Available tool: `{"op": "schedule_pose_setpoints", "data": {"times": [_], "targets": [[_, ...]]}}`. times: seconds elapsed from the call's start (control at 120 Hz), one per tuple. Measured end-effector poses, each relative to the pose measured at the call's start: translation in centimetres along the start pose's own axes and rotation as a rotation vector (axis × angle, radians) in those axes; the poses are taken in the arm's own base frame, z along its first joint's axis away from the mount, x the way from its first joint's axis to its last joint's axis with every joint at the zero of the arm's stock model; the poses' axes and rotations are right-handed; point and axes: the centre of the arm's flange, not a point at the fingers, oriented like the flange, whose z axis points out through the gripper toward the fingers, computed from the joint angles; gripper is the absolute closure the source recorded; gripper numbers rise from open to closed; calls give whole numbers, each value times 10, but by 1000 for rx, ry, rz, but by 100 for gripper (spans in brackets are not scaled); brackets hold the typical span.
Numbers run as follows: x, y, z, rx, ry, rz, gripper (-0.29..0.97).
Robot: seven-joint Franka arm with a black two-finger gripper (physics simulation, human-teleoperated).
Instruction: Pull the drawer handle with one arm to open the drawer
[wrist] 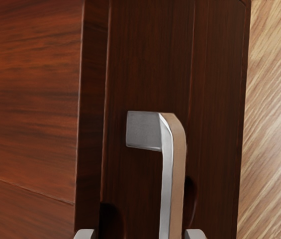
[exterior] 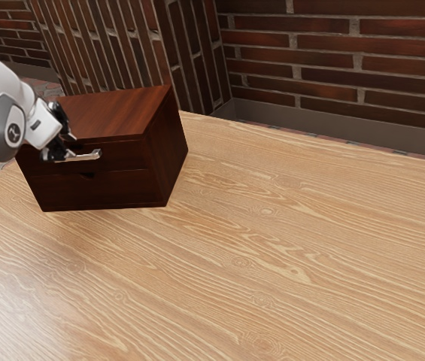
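A dark red-brown wooden cabinet (exterior: 122,113) stands on the table at the exterior view's left. On its upper drawer front (exterior: 133,154) is a silver bar handle (exterior: 82,156), and that front looks flush with the cabinet. My black gripper (exterior: 63,149) is at the end of the handle nearer the arm. In the wrist view the handle (wrist: 172,164) runs down between my two grey fingertips (wrist: 84,234). One tip is close beside the bar and the other stands well clear of it. The gripper is open around the handle.
The light wooden tabletop (exterior: 272,248) stretches wide toward the exterior view's right and front. A brick wall (exterior: 332,60) and slatted panel (exterior: 92,37) stand behind the cabinet. A lower drawer front with a small notch (exterior: 86,175) sits under the handled one.
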Motion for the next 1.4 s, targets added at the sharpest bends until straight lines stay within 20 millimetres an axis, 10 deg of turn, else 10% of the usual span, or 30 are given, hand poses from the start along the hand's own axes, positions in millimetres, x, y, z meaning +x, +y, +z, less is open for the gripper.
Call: {"op": "schedule_pose_setpoints", "data": {"times": [0.858,1.4], "targets": [[-13,17,35,-56,-7,-51,58],[-15,30,9,-59,-7,-58,65]]}}
